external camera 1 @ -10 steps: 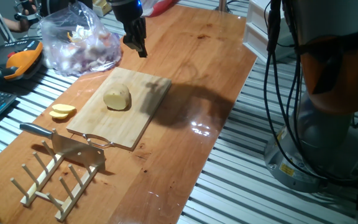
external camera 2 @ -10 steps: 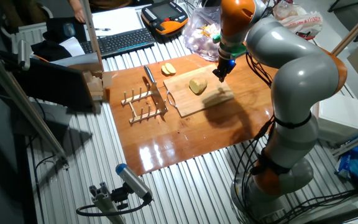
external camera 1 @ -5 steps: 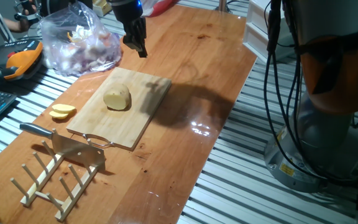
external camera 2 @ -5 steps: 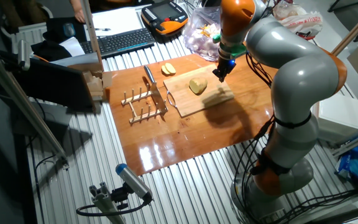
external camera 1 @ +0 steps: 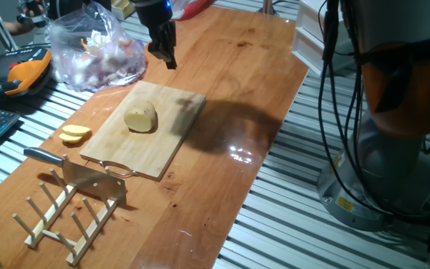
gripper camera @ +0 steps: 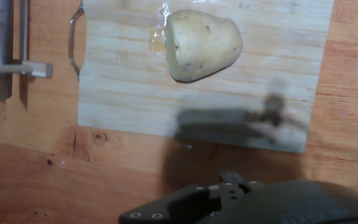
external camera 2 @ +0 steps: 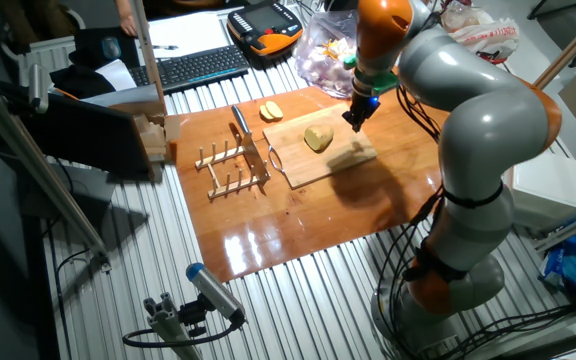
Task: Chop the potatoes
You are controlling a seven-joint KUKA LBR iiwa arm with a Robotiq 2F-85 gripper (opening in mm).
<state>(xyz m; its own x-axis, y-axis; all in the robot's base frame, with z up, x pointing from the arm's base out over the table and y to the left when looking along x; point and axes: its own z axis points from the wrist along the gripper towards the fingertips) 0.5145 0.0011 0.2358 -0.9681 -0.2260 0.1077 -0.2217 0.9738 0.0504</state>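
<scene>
Hovering empty above the pale wooden cutting board point(external camera 1: 144, 127), black two-finger gripper point(external camera 1: 169, 58), jaw gap indiscernible: pale yellow unpeeled potato chunk point(external camera 1: 141, 117) at board's centre may roll when cut; thin yellow slices point(external camera 1: 74, 134) at its 9 o'clock; crumpled clear plastic bag point(external camera 1: 95, 48) holding indistinct scraps.

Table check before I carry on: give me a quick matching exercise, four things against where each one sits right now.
Things:
1. potato chunk
2. potato slices
3. knife
4. gripper

Places:
A. resting on the wooden rack
B. in the air beyond the far end of the board
C. on the cutting board
D. on the table beside the board

Pairs: 1-C, 2-D, 3-A, 4-B
</scene>
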